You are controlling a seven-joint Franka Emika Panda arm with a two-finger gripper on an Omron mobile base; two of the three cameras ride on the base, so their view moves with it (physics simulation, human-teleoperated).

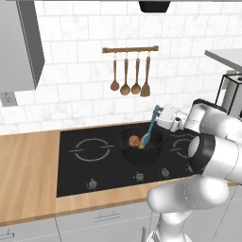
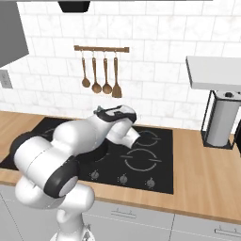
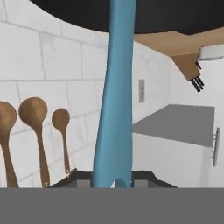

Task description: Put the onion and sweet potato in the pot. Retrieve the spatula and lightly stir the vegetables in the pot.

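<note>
The end effector point(image 1: 159, 113) sits right of centre in the left base view, above the far rim of the pot, and it is closed on the upper end of the teal spatula point(image 1: 150, 128); in the hand view the spatula point(image 3: 114, 100) rises from between the finger tips up the middle of the frame, so the grip looks firm.

Going left to right in the left base view: the wooden bench point(image 1: 26, 170) fills the lower left; the black cooktop point(image 1: 90, 160) follows, its left burner bare; above it, at upper centre, wooden spoons and a turner point(image 1: 130, 75) hang from a rail; then the dark pot point(image 1: 141, 149) stands at the middle of the cooktop, with the vegetables point(image 1: 135, 141) inside as a tan lump and a darker one just beside it; the spatula slants down into the pot, its head near or among them, though contact cannot be told.

The loading seems finished and the stirring step is in hand; the next move calls for small, slow sweeps of the head around the pot floor, keeping the handle clear of the rim and the pot unshifted.
</note>
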